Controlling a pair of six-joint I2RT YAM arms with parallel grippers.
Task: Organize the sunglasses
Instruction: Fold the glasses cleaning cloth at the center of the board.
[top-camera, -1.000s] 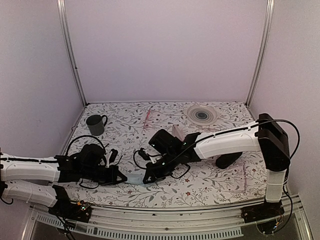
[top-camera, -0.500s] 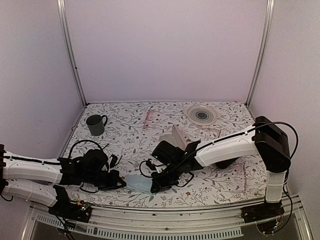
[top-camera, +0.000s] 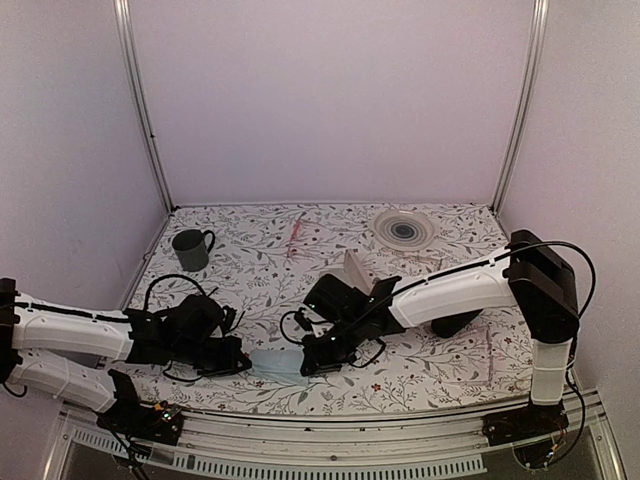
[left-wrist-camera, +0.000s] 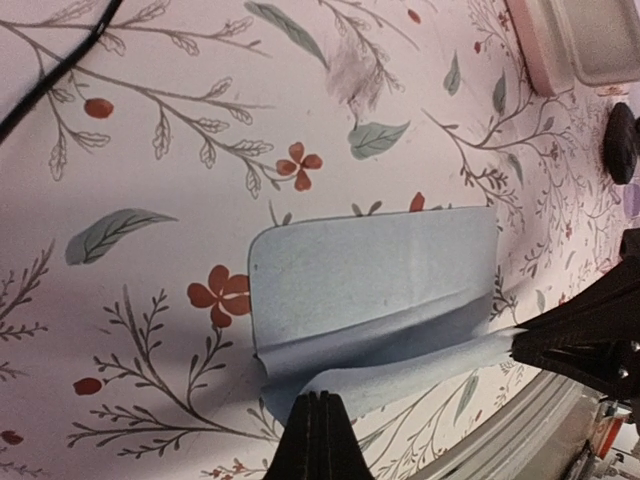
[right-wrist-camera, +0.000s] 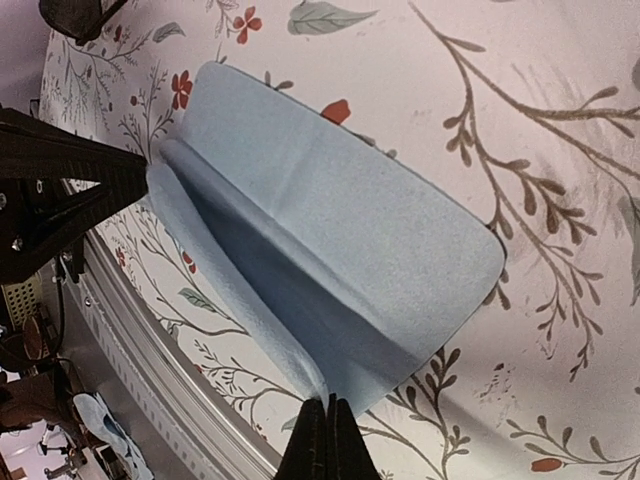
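A light blue cloth (top-camera: 275, 363) lies near the table's front edge, its near edge lifted off the table and curled over. My left gripper (top-camera: 243, 362) is shut on the cloth's left near corner (left-wrist-camera: 318, 400). My right gripper (top-camera: 306, 368) is shut on the right near corner (right-wrist-camera: 327, 405). The cloth (left-wrist-camera: 370, 290) sags in a long fold between the two grips, and the rest of the cloth (right-wrist-camera: 330, 220) lies flat on the flowered table. The sunglasses do not show clearly in any view.
A dark green mug (top-camera: 190, 248) stands at the back left and a ringed plate (top-camera: 404, 228) at the back right. Pale pink glasses (top-camera: 298, 235) lie at the back centre. A black oval case (top-camera: 455, 322) sits under the right arm. A metal rail (top-camera: 330, 440) runs along the near edge.
Both grippers stay shut on the cloth. The right wrist has dropped toward the front edge and the left arm has dropped slightly, bringing the cloth's near edge up into a fold.
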